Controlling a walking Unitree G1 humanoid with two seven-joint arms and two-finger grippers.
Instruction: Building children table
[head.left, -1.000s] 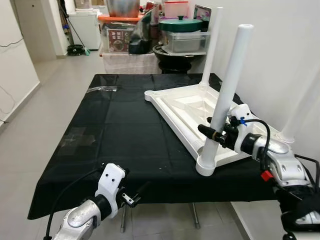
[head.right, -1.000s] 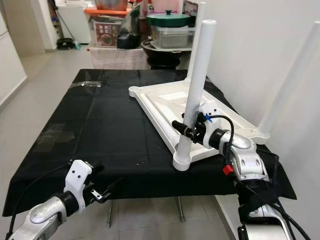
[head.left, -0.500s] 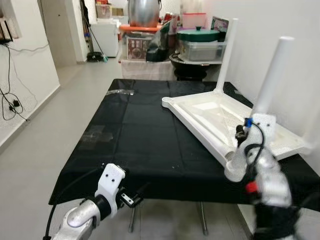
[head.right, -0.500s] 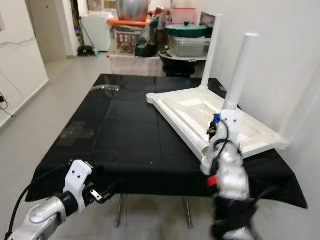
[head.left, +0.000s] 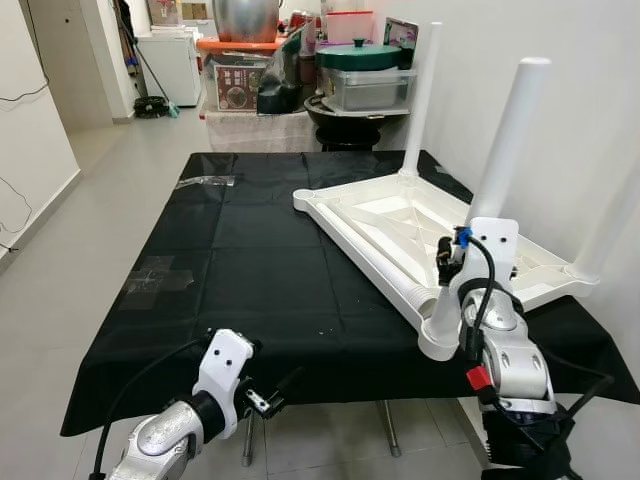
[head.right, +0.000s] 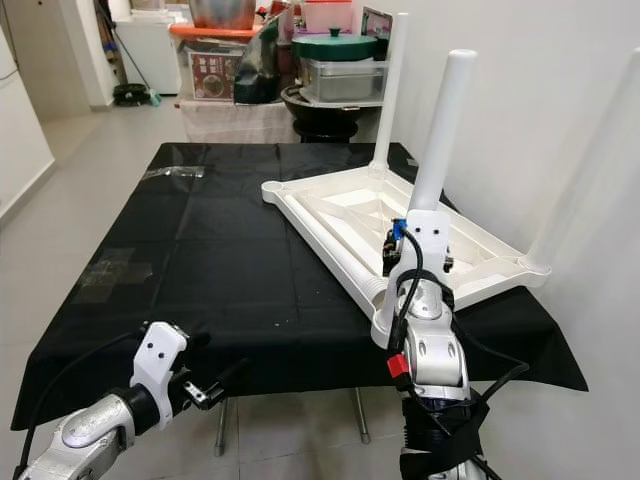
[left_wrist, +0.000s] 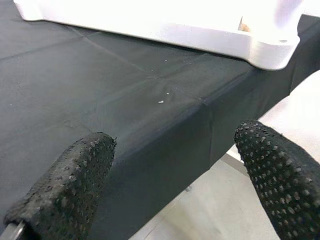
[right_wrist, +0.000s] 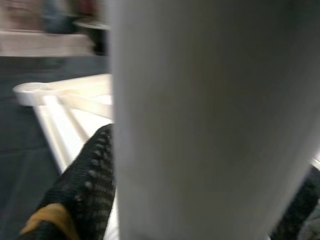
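Left gripper (left_wrist: 175, 170) fingers (left_wrist: 65, 185) spread wide, over black cloth (left_wrist: 100, 90) table edge; white tabletop corner (left_wrist: 270, 47) upper right of frame.

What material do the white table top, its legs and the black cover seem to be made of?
The white table top looks like moulded plastic, ribbed and slightly glossy. The near leg, which the right hand grips, is a smooth matte tube, probably plastic. The black cover seems thin creased fabric or sheet.

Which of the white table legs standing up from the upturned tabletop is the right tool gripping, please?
The nearest leg, at the tabletop's front corner; the right tool straddles it, unlike the far leg.
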